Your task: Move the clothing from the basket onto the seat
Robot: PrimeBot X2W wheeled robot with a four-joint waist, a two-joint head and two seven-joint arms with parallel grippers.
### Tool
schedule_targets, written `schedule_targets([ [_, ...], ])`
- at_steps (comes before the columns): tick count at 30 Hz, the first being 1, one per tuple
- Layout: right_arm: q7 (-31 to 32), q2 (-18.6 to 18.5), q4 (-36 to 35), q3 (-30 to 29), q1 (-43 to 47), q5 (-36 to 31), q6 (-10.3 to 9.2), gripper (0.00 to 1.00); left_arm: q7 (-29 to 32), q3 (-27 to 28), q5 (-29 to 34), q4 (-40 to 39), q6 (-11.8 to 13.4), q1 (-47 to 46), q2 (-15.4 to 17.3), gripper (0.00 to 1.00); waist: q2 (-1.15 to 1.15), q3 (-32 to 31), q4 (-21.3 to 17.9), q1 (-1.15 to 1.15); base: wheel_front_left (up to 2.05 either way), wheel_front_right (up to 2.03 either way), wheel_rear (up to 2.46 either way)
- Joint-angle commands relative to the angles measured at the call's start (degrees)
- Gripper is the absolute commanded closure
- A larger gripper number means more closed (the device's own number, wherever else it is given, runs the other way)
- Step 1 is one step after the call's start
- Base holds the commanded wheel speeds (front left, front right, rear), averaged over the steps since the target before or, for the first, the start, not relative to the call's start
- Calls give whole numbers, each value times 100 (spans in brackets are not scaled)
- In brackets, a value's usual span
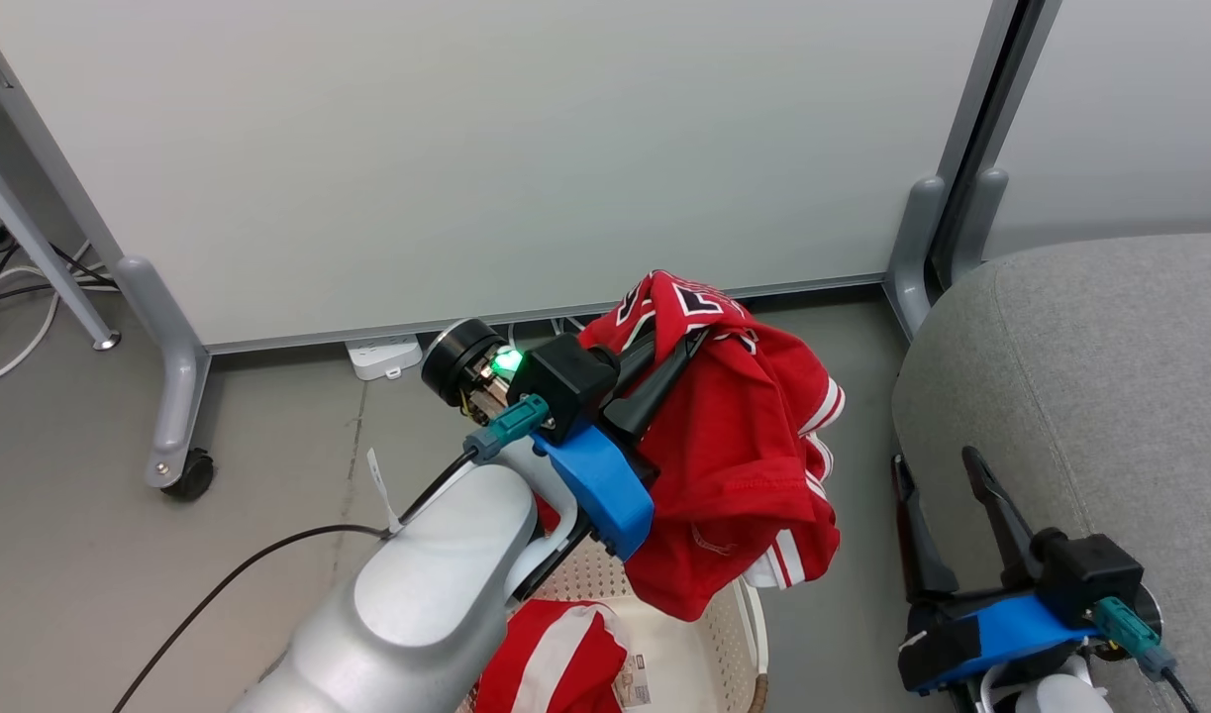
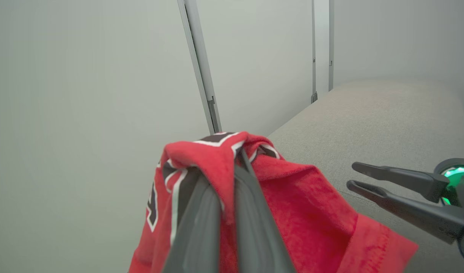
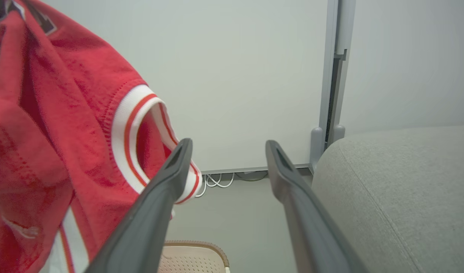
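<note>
My left gripper (image 1: pixel 686 342) is shut on the red jersey (image 1: pixel 744 456), which hangs from the fingers above the basket (image 1: pixel 709 649). In the left wrist view the jersey (image 2: pixel 292 212) drapes over both closed fingers, its black-and-white lettering (image 2: pixel 171 185) showing. A second red garment with a broad white stripe (image 1: pixel 551 659) lies inside the cream basket. My right gripper (image 1: pixel 937 460) stands open and empty beside the grey seat (image 1: pixel 1110 366), to the right of the hanging jersey. In the right wrist view the jersey's white-trimmed sleeve (image 3: pixel 133 132) hangs just left of the open fingers (image 3: pixel 167 178), with the seat (image 3: pixel 406 182) on the right.
A white partition panel (image 1: pixel 486 149) on a wheeled grey leg (image 1: pixel 174 396) stands behind the basket. A power strip (image 1: pixel 382 355) and cables (image 1: pixel 21 287) lie on the floor by it. A second panel post (image 1: pixel 917 248) stands next to the seat's left corner.
</note>
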Motion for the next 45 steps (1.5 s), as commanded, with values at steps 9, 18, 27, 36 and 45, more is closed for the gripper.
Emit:
schedule_targets([
  [9, -2, -175, -309, 680, -396, 38, -2, 0, -27, 40, -9, -10, 27, -5, 37, 100, 0, 99, -36, 0, 0, 0, 0],
  [18, -2, -200, -526, 1361, -880, 113, -2, 0, -27, 61, 24, -15, 28, -62, 28, 100, 0, 198, -33, 0, 0, 0, 0],
  [27, -1, -166, -171, 1884, -1249, 202, -2, 0, -27, 15, 48, -48, 22, -115, 0, 100, 0, 289, 41, 0, 0, 0, 0],
  [36, -2, -83, 477, 2241, -1625, 179, -2, 0, -28, -16, 33, -95, 16, -184, -25, 100, 0, 370, 89, 0, 0, 0, 0],
  [45, -1, 53, 1144, 2235, -2038, 76, -2, 0, -28, -48, 23, -167, 34, -227, -36, 100, 0, 450, 113, 0, 0, 0, 0],
])
